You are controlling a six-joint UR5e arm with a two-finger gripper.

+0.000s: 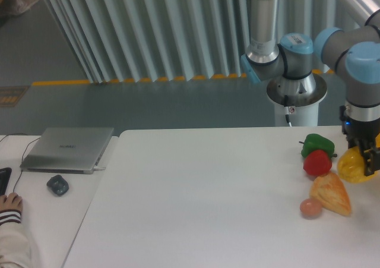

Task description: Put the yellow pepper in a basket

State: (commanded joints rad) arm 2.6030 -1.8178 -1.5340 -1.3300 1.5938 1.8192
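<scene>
The yellow pepper point(351, 167) hangs above the far right edge of the white counter point(202, 202), clamped between the dark fingers of the gripper point(363, 157) at the end of a grey UR5e arm with pale blue joint caps point(362, 78). The fingers are closed on the pepper's upper right side, and the glossy fruit is clear of the counter surface, with its right part partly covered by a finger. The basket cannot be made out in this view. Just to the left of the held pepper sits a red pepper point(317, 161), and a green pepper point(316, 143) rests right behind it, the two touching. In front of them lies a pale orange wedge-shaped food piece point(331, 193), with a small round pinkish piece point(310, 207) against its left corner. The arm's round base point(295, 92) stands behind the counter, before a wall of pale vertical slats point(148, 30) and a grey floor marked with a yellow line point(130, 79). Well apart on the left, on a second light surface, a closed silver laptop point(68, 149) lies flat with a dark computer mouse point(57, 185) just in front of it. At the lower left corner a person's hand point(10, 204) in a striped cuff rests beside a dark object at the edge.
</scene>
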